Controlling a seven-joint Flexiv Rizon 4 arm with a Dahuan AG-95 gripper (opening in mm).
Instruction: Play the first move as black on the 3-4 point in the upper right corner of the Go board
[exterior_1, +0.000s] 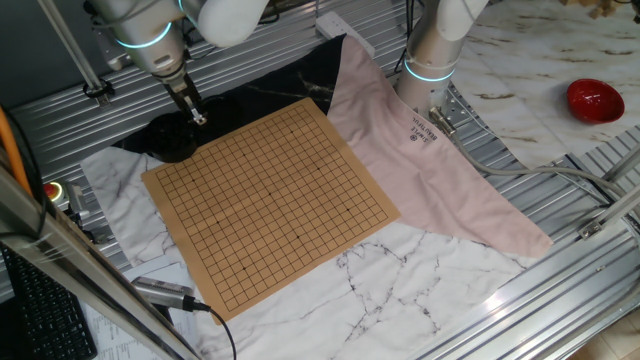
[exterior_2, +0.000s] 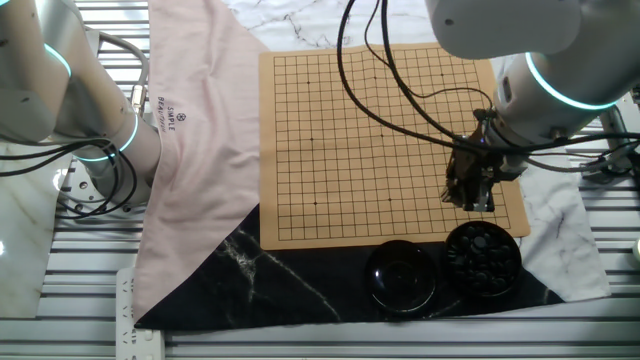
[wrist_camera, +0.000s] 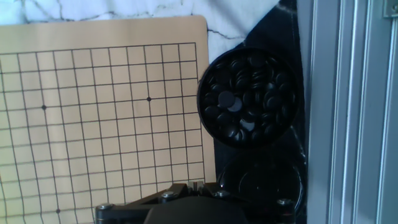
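The gripper hangs over the board edge, near the bowl of black stones. It is closed. The board has no stones yet. Go straight down over one top stone and pinch it gently.

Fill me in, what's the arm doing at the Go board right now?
The gripper hangs over the near edge of the Go board, beside the bowl of black stones. A second dark bowl sits next to it. The board shows no stones, so no move yet. The fingers hold no stone.
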